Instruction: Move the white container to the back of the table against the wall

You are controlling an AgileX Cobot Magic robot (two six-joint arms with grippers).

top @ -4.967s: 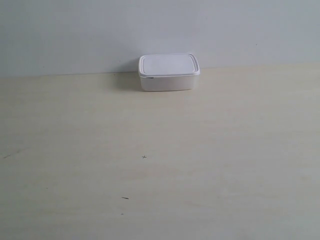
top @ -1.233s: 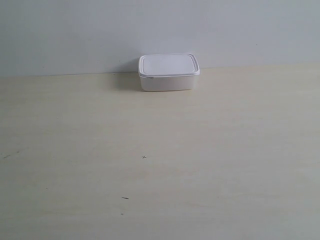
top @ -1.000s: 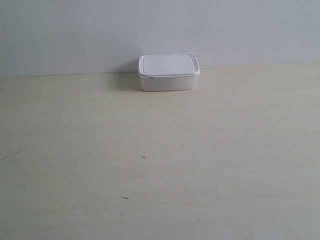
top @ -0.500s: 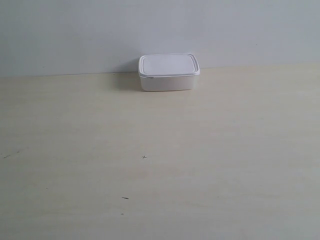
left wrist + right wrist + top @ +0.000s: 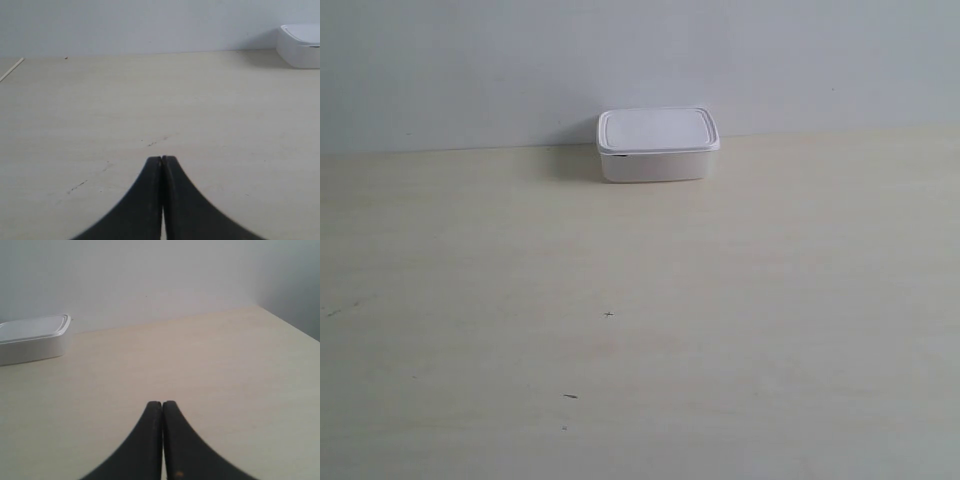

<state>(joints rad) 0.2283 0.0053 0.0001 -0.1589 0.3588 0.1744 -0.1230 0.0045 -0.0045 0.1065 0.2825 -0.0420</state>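
We log left tool point(image 5: 162, 159) and right tool point(image 5: 162, 403) pinched closed, empty | white rectangular plastic container point(image 5: 658, 145) at back of pale beige desk point(image 5: 640, 330), long axis along grey wall point(image 5: 640, 60) | far ahead, right tool seemingly nearer

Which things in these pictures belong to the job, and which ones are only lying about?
Belongs to the job:
- white container, at the back of the table by the wall
- table
- wall
- left gripper and right gripper, both shut and empty

Only lying about:
- small dark specks on the table
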